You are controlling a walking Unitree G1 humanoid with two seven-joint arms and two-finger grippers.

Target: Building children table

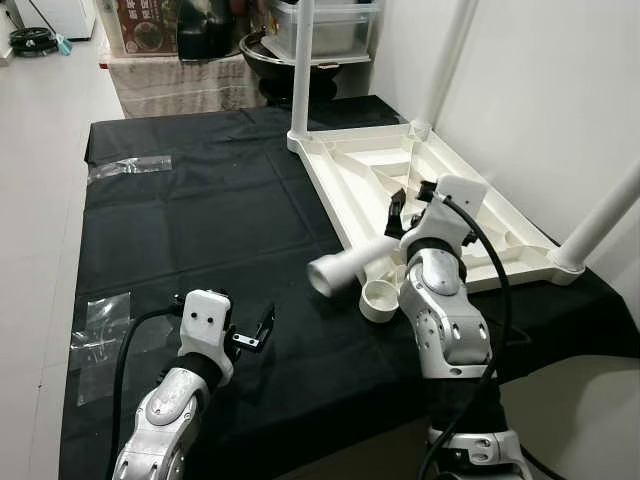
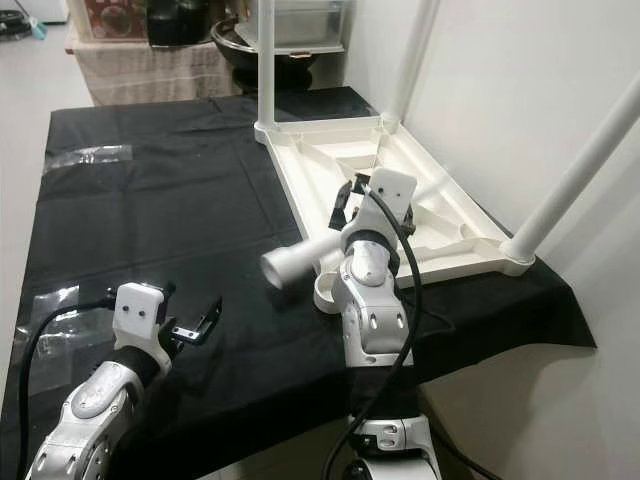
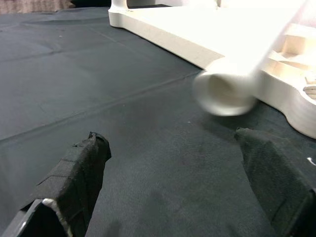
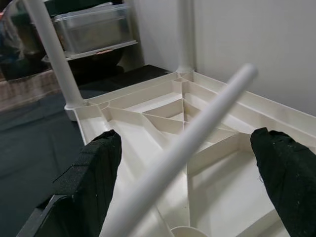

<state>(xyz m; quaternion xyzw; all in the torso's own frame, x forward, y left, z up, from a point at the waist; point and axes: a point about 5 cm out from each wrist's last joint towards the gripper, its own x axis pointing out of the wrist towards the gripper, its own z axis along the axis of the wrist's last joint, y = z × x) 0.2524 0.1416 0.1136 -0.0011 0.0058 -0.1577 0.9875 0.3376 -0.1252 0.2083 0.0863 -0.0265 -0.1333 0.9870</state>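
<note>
I am fitting the last leg [image 1: 345, 264], which lies loose beside the socket [image 1: 381, 297] between my right end effector's [image 4: 185, 163] spread fingers, so next I pinch it; left end effector [image 1: 252, 335] hangs spread too.

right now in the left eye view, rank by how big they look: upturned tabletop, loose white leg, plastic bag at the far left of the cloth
1. upturned tabletop, largest by far.
2. loose white leg, lying tilted by the right gripper.
3. plastic bag, looks about as long as the leg; it sits farther away, so this order is unsure.

My white tabletop [image 1: 420, 200] lies upside down on the black cloth, three legs upright, a loose leg [image 1: 350, 266] slanting across its near corner
</note>
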